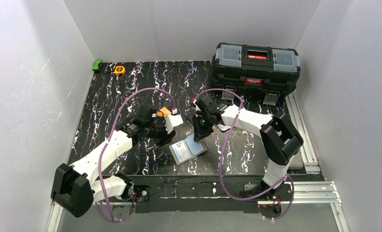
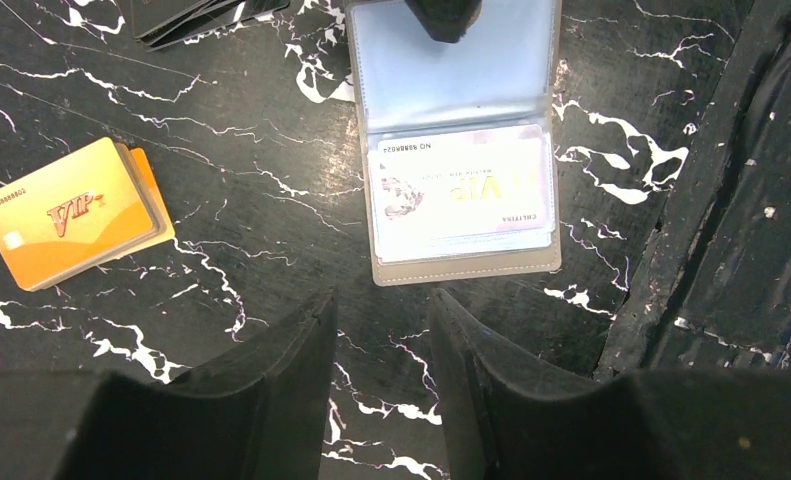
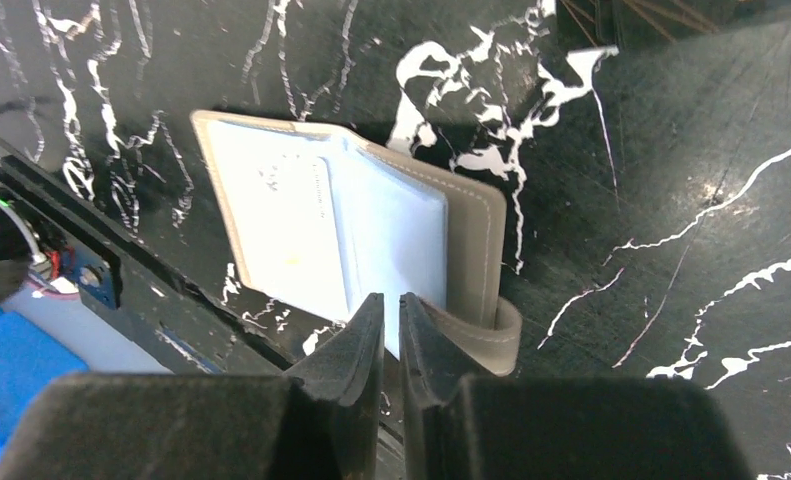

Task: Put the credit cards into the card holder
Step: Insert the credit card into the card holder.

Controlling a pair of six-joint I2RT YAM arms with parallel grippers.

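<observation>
Top view, arms: the left gripper (image 1: 165,138) and the right gripper (image 1: 199,136) close in from either side on the card holder (image 1: 188,151), which lies open on the black marbled table (image 1: 131,92) near its front edge.
Top view, backdrop: a black toolbox (image 1: 256,67) stands at the far right, well apart from the work.
Left wrist, left gripper: its fingers are apart and hold nothing, hovering just short of the holder's near edge.
Left wrist, card holder: it lies spread flat, clear pockets up. A pale card (image 2: 461,195) with faint print sits inside the nearer pocket, and the farther pocket looks empty, with the tip of the other arm's gripper on it.
Left wrist, loose cards: a dark-looking fan of cards (image 2: 186,15) lies on the table beyond the holder, apart from it. An orange stack (image 2: 66,212) printed "VIP" lies off to one side.
Right wrist, right gripper: its fingers are drawn almost together at the edge of a clear pocket leaf. A sliver of that leaf seems to sit in the slit, so it reads as a pinch keeping the holder open.
Progress: one card appears housed. The fan of cards lies outside the holder, so most of the job looks undone.
Next, by judgement: the free left gripper seems placed to fetch another card while the right steadies the pocket.
</observation>
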